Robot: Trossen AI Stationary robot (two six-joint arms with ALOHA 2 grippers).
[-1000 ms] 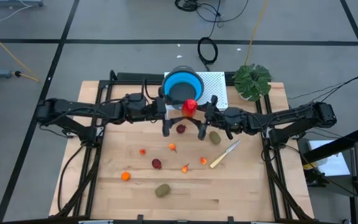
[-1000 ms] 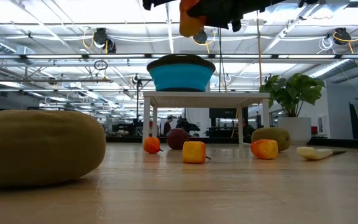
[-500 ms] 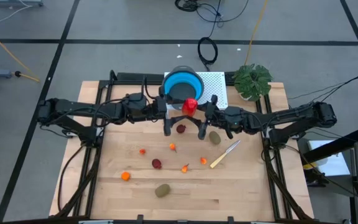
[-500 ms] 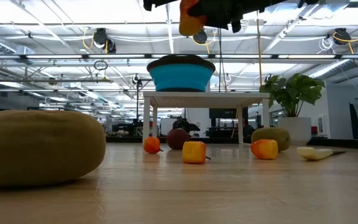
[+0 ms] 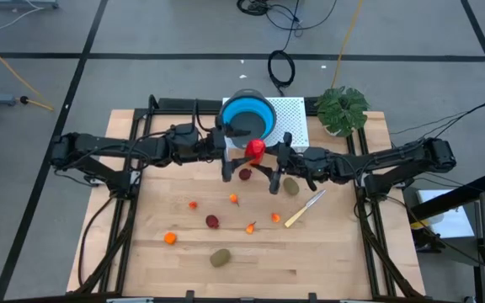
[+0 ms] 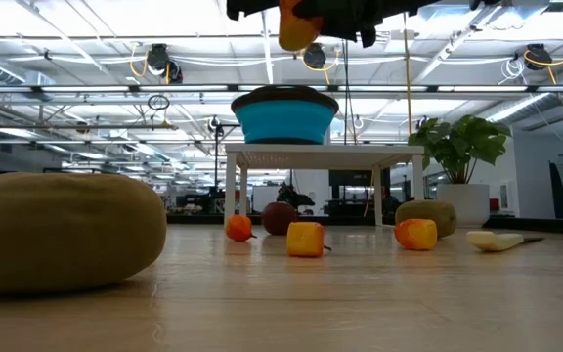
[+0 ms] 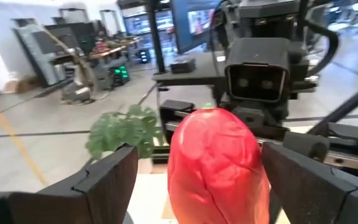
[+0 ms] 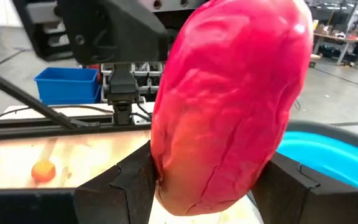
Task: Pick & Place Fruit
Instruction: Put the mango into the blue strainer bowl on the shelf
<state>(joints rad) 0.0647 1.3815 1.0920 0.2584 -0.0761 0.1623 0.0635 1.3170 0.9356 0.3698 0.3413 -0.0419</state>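
A long red fruit with a yellow-orange lower end hangs in the air just near of the blue bowl. My right gripper is shut on it. My left gripper faces it level from the table's left and is open. Its fingers stand wide on either side of the fruit, with a clear gap at one finger. On the table lie two dark red balls, two brownish-green ovals and several orange bits. My right gripper pinches the red fruit's two sides between its two fingers. It comes in level from the table's right, with the fingers across the fruit's length. The fruit stands upright, its yellow-orange end down, lifted clear of the table.
The bowl sits on a white perforated stand at the far middle. A green plant stands at the far right. A yellow-handled knife lies right of centre. Bare wood shows along the near edge.
My left gripper's fingers have spread wider and let go of the red fruit. The fruit stays in my right gripper and has shifted slightly. Both arms have kept their places.
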